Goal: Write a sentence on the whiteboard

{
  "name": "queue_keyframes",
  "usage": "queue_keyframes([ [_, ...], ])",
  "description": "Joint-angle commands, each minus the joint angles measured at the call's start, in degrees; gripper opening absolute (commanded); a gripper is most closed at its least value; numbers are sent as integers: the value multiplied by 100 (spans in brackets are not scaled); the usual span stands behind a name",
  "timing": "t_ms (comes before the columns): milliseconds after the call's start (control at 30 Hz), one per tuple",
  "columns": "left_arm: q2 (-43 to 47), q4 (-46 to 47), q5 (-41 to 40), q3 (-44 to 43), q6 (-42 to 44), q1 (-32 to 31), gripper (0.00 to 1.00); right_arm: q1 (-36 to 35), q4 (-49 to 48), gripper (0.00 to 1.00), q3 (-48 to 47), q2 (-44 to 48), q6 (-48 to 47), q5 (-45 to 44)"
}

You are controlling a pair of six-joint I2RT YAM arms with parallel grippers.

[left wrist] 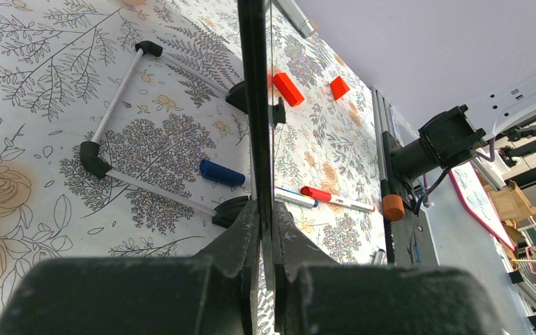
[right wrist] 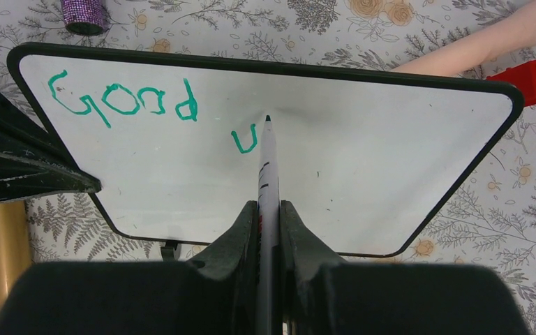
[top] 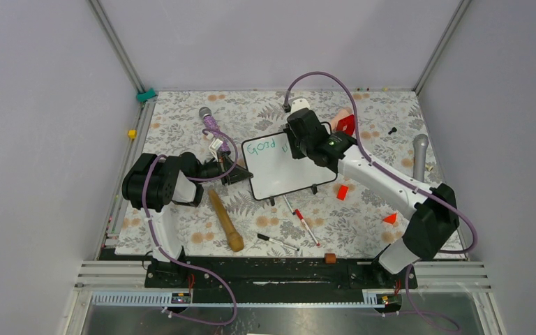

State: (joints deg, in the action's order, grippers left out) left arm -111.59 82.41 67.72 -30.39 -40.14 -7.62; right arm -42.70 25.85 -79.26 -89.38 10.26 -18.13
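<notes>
Near the middle of the floral counter (top: pixel 181 125): the whiteboard (top: pixel 289 178), largest thing in view. Pinched at its left edge by the left jaws, closed tight on the thin black frame. Over its far right part, the right jaws, shut fast on a marker (right wrist: pixel 268 160) and holding the tip just off the white surface. Of the sentence (right wrist: pixel 122 101), only "Good" and a lone "v" in green, strung along the whiteboard's far edge from the clamped end; marker tip just right of that "v". Judging from this: one word finished, second word barely begun, most of the writing not yet done. Plenty of bare white left on the whiteboard's near half and right end for the rest.
</notes>
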Motion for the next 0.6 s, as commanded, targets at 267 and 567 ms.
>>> queue_keyframes([
  [267, -11, 216, 139, -10, 371, -38, 0, -1, 106, 0, -469, -385, -20, -343],
  [567, 5, 212, 139, -10, 375, -34, 0, 0, 48, 0, -403, -274, -34, -311],
])
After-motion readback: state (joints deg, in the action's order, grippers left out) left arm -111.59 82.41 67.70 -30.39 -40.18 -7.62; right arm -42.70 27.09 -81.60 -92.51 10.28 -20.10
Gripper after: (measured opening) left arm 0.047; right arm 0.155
